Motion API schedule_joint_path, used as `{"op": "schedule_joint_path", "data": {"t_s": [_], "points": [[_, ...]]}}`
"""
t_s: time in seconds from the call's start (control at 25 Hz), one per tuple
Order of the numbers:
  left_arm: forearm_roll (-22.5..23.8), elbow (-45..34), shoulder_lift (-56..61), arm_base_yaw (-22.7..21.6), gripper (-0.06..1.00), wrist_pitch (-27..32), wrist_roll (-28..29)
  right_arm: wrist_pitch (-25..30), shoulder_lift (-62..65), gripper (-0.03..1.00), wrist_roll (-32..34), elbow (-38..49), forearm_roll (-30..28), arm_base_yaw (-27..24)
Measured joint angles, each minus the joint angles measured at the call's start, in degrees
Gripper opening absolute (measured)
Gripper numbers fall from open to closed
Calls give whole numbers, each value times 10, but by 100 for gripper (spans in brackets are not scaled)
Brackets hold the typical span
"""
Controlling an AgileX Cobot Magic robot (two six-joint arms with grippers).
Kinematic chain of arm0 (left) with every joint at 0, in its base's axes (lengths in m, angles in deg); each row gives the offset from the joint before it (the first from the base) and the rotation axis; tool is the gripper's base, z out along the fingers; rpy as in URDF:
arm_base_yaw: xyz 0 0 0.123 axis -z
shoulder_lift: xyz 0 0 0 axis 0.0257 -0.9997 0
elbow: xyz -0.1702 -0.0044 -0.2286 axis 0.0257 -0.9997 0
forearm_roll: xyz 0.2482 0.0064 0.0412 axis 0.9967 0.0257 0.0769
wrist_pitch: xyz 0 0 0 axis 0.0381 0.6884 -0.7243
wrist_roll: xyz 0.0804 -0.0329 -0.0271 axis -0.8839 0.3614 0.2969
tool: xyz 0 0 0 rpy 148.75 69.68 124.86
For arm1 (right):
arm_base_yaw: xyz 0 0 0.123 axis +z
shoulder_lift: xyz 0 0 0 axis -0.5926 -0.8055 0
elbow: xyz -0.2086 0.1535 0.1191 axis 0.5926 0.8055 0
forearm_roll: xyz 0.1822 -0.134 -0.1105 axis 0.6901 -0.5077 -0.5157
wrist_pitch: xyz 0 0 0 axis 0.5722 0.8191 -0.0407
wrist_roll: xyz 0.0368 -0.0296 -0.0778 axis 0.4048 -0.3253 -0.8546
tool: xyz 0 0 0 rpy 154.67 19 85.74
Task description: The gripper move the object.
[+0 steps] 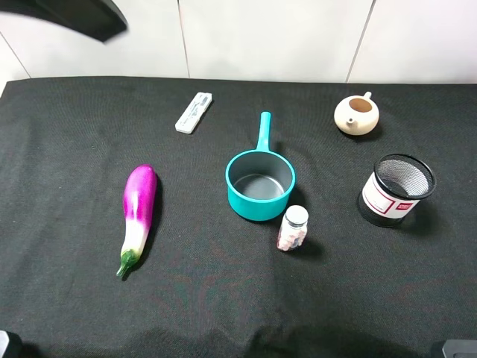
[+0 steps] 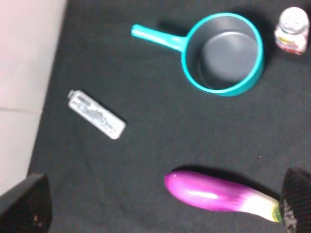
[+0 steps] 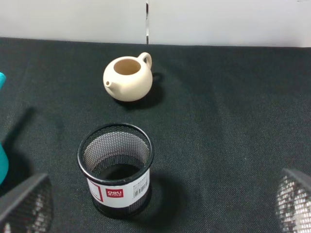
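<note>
Since the teal saucepan point(image 1: 260, 185) is what you have to move, start with it: it stands upright near the middle of the black cloth point(image 1: 67, 291), its long straight handle point(image 1: 264, 130) pointing toward the far wall. The bowl is round with a grey inside, appears empty, and nothing is touching it yet. That handle lies free of any neighbour, so it looks like the easiest place to take hold.

Just beside the pan's near right rim stands a small clear jar point(image 1: 293, 227) with a white cap and pinkish contents. You would judge it close enough to be knocked over if the pan is dragged that way, so lifting or steering away from it seems wise. To the pan's left, well apart, a purple eggplant point(image 1: 137, 217) lies lengthwise, and a small white stick-shaped item point(image 1: 194, 112) rests near the far edge. On the right are a cream teapot point(image 1: 356, 114) and, nearer, a black mesh cup point(image 1: 396, 189) with a red and white label; both are clear of the pan.

Neither arm has engaged. The left gripper point(image 2: 160, 213) looks down over the eggplant with the pan in view beyond it; its fingertips show dark at the two lower corners of the wrist picture, spread wide and empty. The right gripper point(image 3: 160, 208) shows its fingers likewise wide apart and empty, with the mesh cup ahead of it and only a sliver of teal at the picture's edge. You would judge the left arm better placed for the reach.
</note>
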Motion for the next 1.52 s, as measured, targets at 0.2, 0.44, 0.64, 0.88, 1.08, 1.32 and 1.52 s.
{"op": "schedule_joint_path", "data": {"t_s": [0.2, 0.44, 0.64, 0.88, 1.08, 1.32, 1.52], "points": [[40, -40, 55, 0, 99, 0, 72, 0, 0, 69, 0, 0, 0, 0], [48, -140, 141, -27, 99, 0, 166, 0, 0, 69, 0, 0, 0, 0], [4, -218, 208, -100, 99, 0, 179, 0, 0, 69, 0, 0, 0, 0], [-38, -309, 289, -201, 99, -2, 181, 0, 0, 69, 0, 0, 0, 0], [-48, -384, 360, -275, 99, -33, 181, 0, 0, 69, 0, 0, 0, 0], [-57, -452, 436, -360, 99, -48, 181, 0, 0, 69, 0, 0, 0, 0], [-65, -492, 492, -408, 99, -51, 181, 0, 0, 69, 0, 0, 0, 0]]}}
